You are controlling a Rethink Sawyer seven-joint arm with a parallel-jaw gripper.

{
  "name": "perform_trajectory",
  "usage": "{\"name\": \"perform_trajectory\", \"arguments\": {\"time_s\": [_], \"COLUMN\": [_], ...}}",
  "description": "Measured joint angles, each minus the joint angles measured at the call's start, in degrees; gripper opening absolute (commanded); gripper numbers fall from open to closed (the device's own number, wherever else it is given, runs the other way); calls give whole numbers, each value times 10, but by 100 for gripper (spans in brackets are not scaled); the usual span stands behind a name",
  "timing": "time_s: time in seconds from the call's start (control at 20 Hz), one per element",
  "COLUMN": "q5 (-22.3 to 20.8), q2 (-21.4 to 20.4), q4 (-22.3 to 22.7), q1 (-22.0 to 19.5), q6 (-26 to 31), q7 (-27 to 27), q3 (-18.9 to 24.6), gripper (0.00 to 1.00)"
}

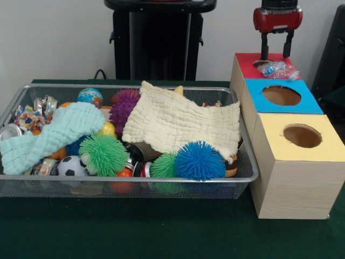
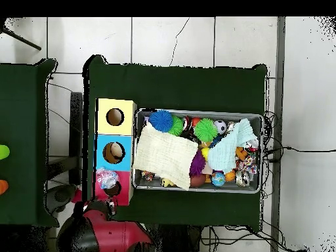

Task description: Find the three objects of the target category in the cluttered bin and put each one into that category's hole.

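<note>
Start at the left, well away from the claw: the bin (image 1: 129,186) is still packed, and you can count two cloths in it, a mint one (image 1: 51,135) and a cream one (image 1: 183,121), plus four spiky balls (one purple (image 1: 125,105), two green, one blue (image 1: 199,160)), a soccer ball (image 1: 70,166), a globe ball (image 1: 89,96) and some shiny cans at the far left. No clear plastic bottle shows in the bin; any remaining ones are probably under the cloths, so you likely have digging left. Moving right toward the claw, you have three boxes in a row, yellow-faced, blue-faced and red-faced, each with one round opening. The red-faced box sits directly beneath the gripper (image 1: 276,54), and one crumpled bottle with a blue label (image 1: 278,69) lies on its red top just beside the hole (image 1: 262,63), not down inside it. The claw hangs just above, its two fingers spread and holding nothing. By my reading, the one visible bottle is delivered to the box but not yet dropped through; whether others are already inside cannot be seen.
</note>
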Motion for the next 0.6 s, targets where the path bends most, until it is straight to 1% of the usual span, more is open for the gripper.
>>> {"name": "perform_trajectory", "arguments": {"time_s": [0.1,0.3,0.6], "q5": [0,0,0], "q2": [0,0,0], "q4": [-1,-5,-11], "q1": [13,27,39], "q6": [-11,-13,-13], "q7": [0,0,0], "q3": [-14,-34,-60], "gripper": [100,100,100]}}
